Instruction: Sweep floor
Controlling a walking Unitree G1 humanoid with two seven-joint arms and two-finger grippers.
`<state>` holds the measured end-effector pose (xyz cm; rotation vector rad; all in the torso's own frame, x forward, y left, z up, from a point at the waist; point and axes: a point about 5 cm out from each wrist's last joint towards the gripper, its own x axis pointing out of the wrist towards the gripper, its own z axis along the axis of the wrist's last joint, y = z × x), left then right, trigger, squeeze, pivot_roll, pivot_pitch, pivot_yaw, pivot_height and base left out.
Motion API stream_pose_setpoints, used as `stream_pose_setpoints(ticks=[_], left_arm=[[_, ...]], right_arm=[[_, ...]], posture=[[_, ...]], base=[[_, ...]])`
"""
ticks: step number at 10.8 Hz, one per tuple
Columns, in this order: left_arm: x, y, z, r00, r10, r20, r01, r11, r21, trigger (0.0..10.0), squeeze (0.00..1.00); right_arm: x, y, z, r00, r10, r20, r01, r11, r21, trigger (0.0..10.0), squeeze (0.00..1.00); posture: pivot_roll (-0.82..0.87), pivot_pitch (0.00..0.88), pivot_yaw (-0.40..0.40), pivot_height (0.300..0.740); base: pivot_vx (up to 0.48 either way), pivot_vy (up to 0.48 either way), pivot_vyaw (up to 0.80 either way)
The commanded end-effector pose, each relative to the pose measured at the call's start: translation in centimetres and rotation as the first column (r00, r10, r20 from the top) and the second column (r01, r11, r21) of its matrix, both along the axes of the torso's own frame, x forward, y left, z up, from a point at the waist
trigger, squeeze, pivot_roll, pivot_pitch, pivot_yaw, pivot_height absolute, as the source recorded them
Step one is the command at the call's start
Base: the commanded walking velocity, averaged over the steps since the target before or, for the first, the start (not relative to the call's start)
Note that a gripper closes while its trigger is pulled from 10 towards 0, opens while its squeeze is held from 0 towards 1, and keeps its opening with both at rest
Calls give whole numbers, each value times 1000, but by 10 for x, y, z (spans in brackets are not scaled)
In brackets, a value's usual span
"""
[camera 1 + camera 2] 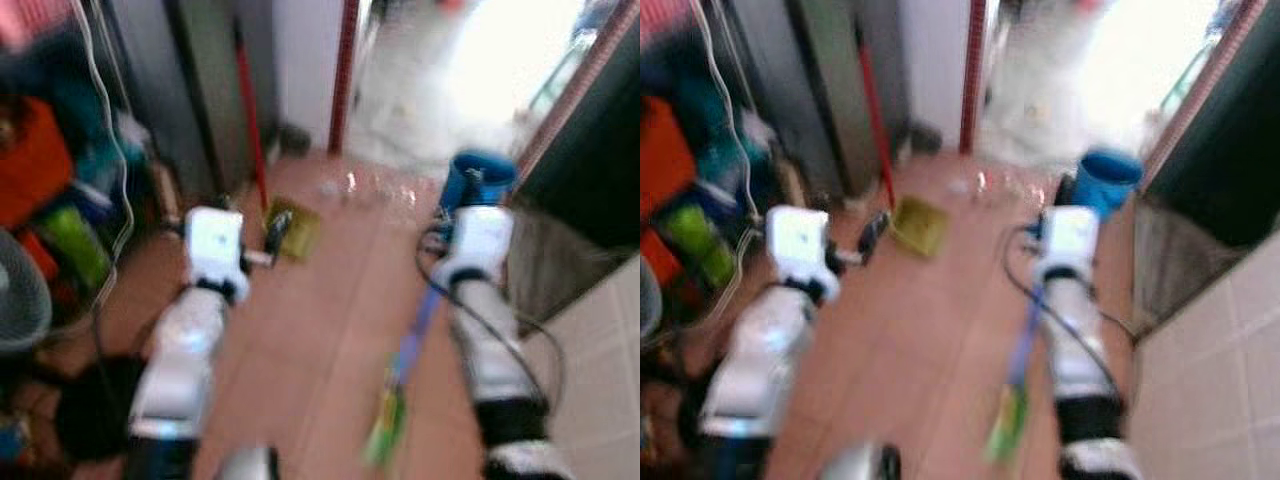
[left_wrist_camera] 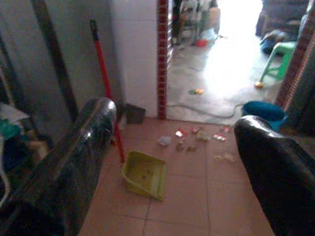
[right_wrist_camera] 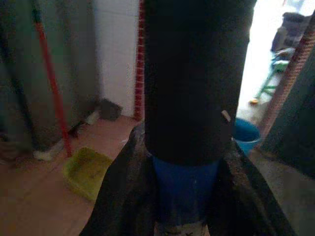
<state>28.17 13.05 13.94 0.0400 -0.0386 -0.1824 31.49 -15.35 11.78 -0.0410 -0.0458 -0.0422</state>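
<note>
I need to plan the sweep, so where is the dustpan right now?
The yellow-green dustpan lies on the tiled floor ahead, toward the robot's left, at the foot of its red handle and short of the litter by the doorway.

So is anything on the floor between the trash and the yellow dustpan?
Nothing visible. The trash lies scattered on bare tiles near the doorway, and the dustpan sits apart from it with only open floor between. The blue bucket stands off to the side.
</note>
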Motion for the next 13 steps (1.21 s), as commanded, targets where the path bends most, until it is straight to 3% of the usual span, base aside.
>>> stream_pose_setpoints(ticks=[1, 12, 13], left_arm=[[0, -9, 5, 999, -34, 17, 35, 999, -21, 10000, 0], [-1, -15, 4, 999, -33, 19, 34, 999, -41, 10000, 0], [-1, -11, 6, 1000, 28, 13, -27, 999, -26, 10000, 0]], right_arm=[[-1, -13, 6, 999, -31, 31, 32, 999, -10, 10000, 0], [7, -13, 7, 999, -27, 19, 27, 1000, 1, 10000, 0], [10, -9, 9, 1000, -26, 17, 26, 1000, 6, 10000, 0]], posture=[[66, 62, -35, 740], [69, 71, -95, 740], [77, 70, -106, 740]], base=[[480, 0, 0], [479, 0, 0], [420, 0, 0]])
